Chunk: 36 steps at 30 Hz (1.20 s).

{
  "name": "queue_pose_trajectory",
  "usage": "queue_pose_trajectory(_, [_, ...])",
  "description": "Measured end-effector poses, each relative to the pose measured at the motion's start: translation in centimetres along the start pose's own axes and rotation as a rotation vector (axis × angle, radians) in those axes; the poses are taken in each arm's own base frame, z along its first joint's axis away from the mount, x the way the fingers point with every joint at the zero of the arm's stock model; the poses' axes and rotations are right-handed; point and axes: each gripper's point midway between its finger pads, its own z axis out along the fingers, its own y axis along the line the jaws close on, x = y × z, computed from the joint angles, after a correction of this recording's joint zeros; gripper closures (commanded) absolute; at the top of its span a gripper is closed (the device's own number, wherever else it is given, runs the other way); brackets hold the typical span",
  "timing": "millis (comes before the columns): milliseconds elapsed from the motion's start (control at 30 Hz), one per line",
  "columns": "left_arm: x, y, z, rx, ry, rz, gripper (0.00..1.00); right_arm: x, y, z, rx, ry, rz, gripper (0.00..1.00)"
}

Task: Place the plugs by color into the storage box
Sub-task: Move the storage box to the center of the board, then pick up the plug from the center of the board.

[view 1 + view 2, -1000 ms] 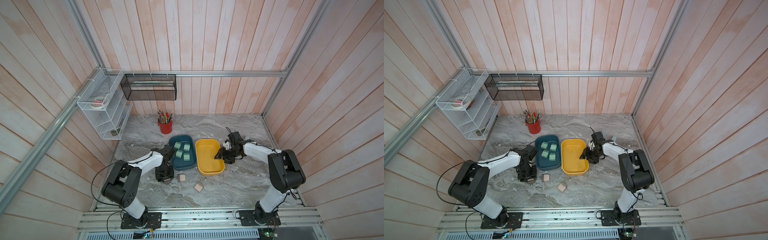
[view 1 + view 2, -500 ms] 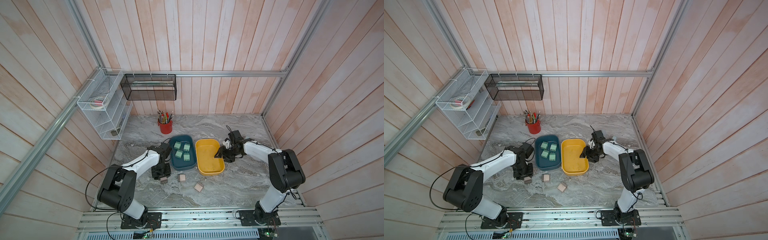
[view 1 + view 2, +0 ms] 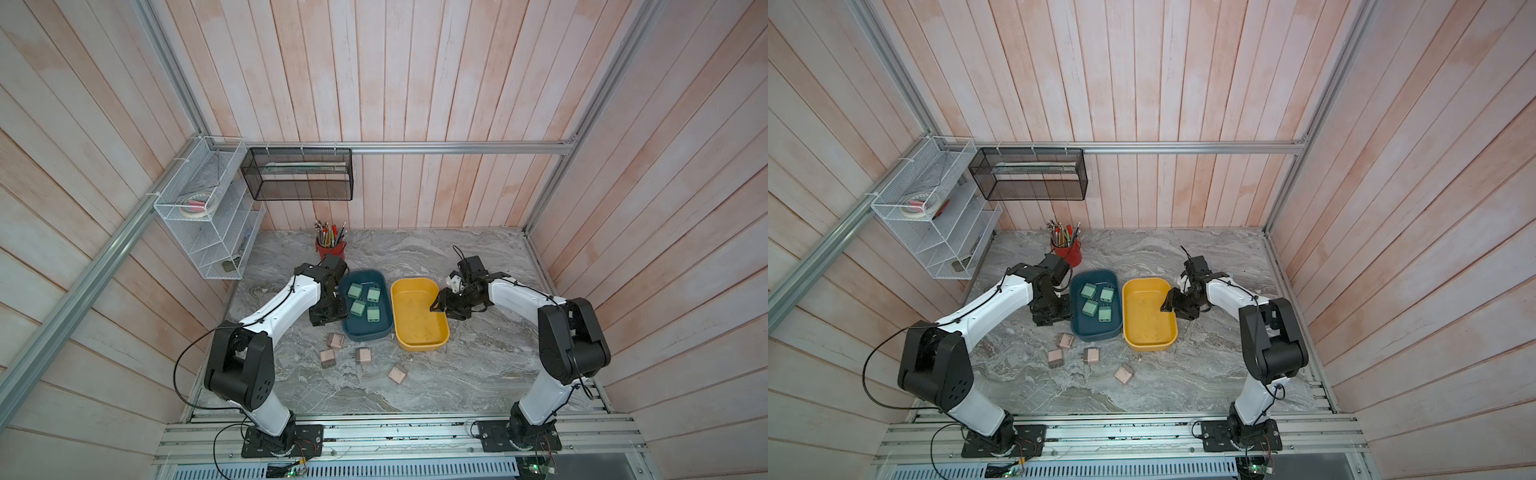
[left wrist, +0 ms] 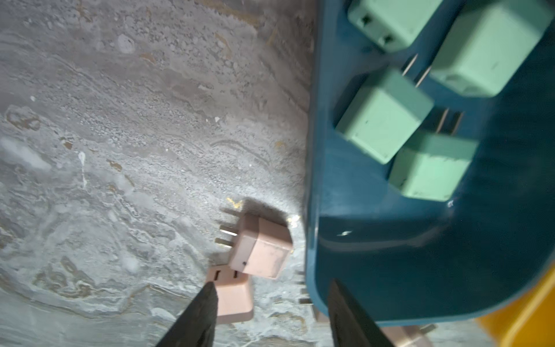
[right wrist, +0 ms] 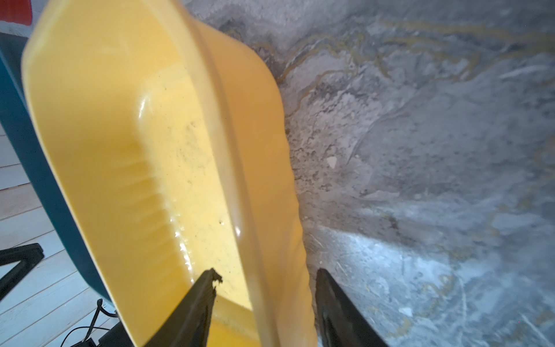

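Pink plugs (image 3: 363, 355) on the bench (image 3: 478, 365), green plugs (image 3: 358, 308) boxed.
Nearest, the four pink plugs lie scattered just in front of the teal box (image 3: 368, 336). The left jaws stand spread, holding nothing, beside that box's near left corner (one tip over its rim in the left wrist view). The four green plugs lie inside it. The right jaws straddle the yellow box's (image 3: 419, 344) right rim, one inside, one outside; whether they pinch it I cannot tell. Farthest stands a red pencil cup (image 3: 330, 251).
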Motion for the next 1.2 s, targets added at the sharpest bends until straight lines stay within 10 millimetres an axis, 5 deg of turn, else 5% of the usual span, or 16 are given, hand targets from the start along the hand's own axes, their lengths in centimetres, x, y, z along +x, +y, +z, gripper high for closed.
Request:
queue_pose_trajectory(333, [6.7,2.9,4.4,0.025,0.099,-0.074,0.25,0.2,-0.5,0.0,0.007,0.007,0.009,0.44])
queue_pose_trajectory(667, [5.9,2.2,5.6,0.059,0.075,-0.091,0.65,0.7,-0.9,0.0,0.019,0.013,0.015,0.44])
queue_pose_trajectory(900, [6.3,2.9,4.4,0.040,0.060,-0.096,0.74,0.9,-1.1,0.2,0.020,0.016,0.024,0.44])
queue_pose_trajectory(1200, [5.8,3.1,3.1,0.029,0.042,-0.094,0.74,0.8,-1.0,0.2,0.018,0.013,0.023,0.44])
